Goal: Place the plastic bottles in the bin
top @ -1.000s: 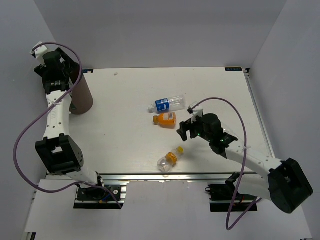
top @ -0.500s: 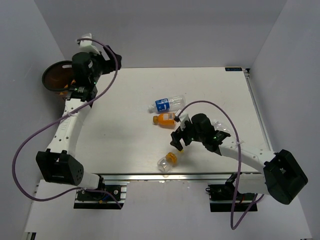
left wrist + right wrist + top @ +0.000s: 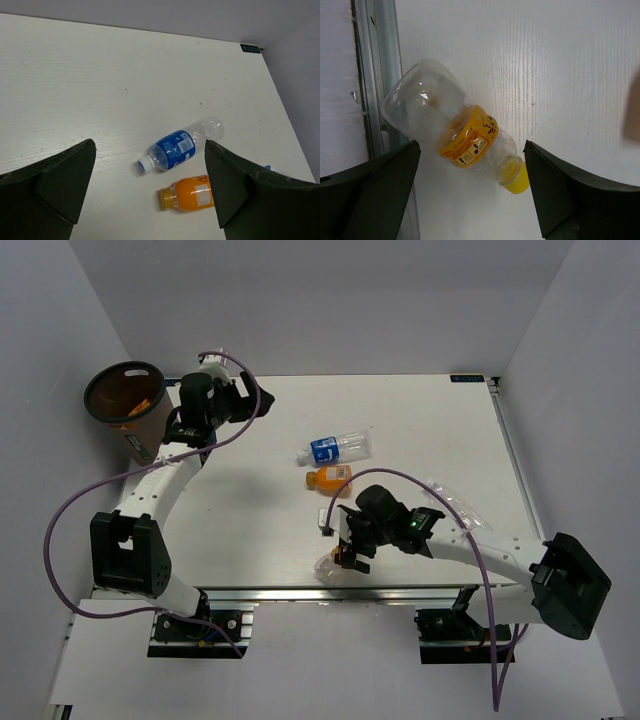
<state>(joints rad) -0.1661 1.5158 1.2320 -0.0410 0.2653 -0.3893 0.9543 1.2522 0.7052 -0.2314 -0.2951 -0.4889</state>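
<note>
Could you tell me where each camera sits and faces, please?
Top external: overhead from behind, looking down on table, bin, both arms.
Left wrist: on its arm, facing across the table at blue-label bottle and orange-filled bottle; open jaws show.
Right wrist: looks down at the clear bottle by the near rail; open jaws show.
Shared: top and left wrist show those two bottles.

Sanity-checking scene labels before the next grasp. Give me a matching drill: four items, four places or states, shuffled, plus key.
1. bin
2. blue-label bottle
3. orange-filled bottle
4. clear bottle

A. lying at the near edge of the table, yellow-orange cap
B. lying mid-table, white cap
C. dark brown, by the table's far-left corner
D. lying just nearer than the blue-label bottle

Pairs: 1-C, 2-B, 3-D, 4-A
</note>
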